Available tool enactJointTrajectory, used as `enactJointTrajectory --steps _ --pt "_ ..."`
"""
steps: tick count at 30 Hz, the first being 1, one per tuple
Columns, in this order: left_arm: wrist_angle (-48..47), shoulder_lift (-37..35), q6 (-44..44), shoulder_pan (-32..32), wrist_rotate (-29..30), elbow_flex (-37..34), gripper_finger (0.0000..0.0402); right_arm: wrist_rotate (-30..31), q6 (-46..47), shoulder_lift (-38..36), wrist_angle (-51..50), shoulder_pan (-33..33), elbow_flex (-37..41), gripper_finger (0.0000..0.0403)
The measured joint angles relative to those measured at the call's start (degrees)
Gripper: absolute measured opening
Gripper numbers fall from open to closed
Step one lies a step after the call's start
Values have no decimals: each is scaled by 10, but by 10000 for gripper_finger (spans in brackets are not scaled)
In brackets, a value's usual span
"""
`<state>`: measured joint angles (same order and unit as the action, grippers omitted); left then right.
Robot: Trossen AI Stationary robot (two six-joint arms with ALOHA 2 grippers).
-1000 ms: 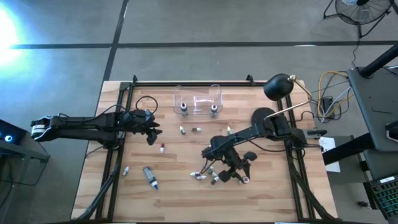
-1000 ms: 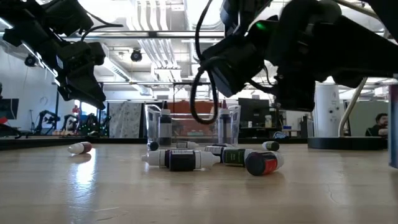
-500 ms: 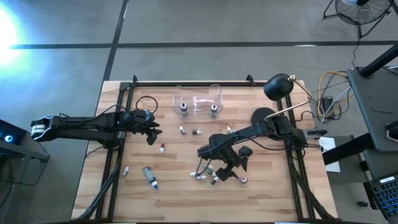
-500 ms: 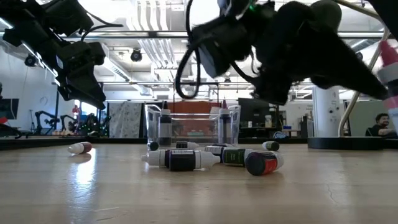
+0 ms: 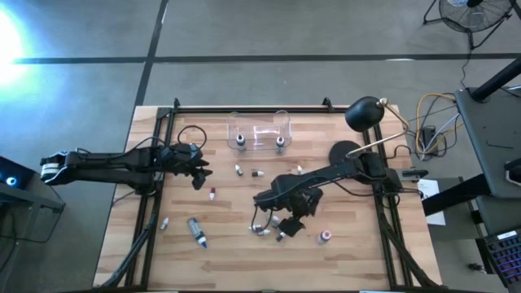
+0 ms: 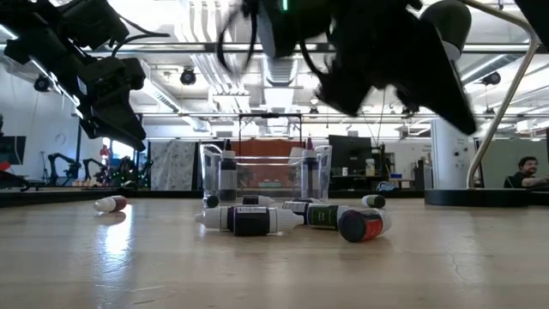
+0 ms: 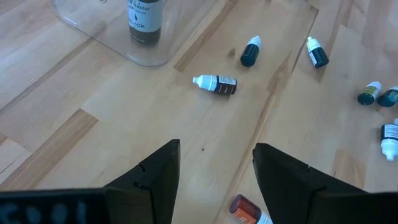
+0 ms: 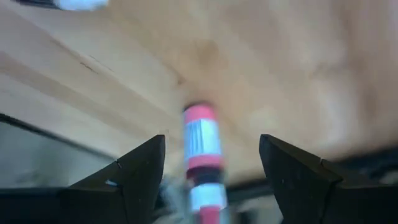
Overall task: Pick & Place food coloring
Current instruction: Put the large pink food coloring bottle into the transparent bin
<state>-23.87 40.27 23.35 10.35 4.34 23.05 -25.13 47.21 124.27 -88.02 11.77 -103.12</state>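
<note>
We are judging bottles (image 5: 275,230) light, rigid plastic, round, likely rolling; best pinched across body, not cap. Landmark: clear box (image 5: 259,130) at counter (image 5: 358,260) far edge. Two bottles are standing inside box; others are lying scattered near it and in cluster nearer front; red-capped one (image 5: 325,237) standing alone beside cluster. Right claw (image 5: 291,206) is hovering over cluster, fingers apart, empty. Left claw (image 5: 200,168) is waiting left of box, fingers apart, empty. Label on boxed bottle seemingly reading "BLACK"; other writing unreadable.
</note>
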Motion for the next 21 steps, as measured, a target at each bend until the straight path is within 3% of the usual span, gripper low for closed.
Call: enactJointTrajectory --steps 4,7,15,21 --pt "2 0 -4 0 -2 0 177 175 -111 -38 19 50 -14 254" --pt "3 0 -5 0 -2 0 177 251 -145 -74 19 98 -5 250" --pt "4 0 -9 0 -2 0 177 269 -73 -162 19 200 28 246" --pt "4 0 -9 0 2 0 177 300 -69 -179 19 247 28 253"
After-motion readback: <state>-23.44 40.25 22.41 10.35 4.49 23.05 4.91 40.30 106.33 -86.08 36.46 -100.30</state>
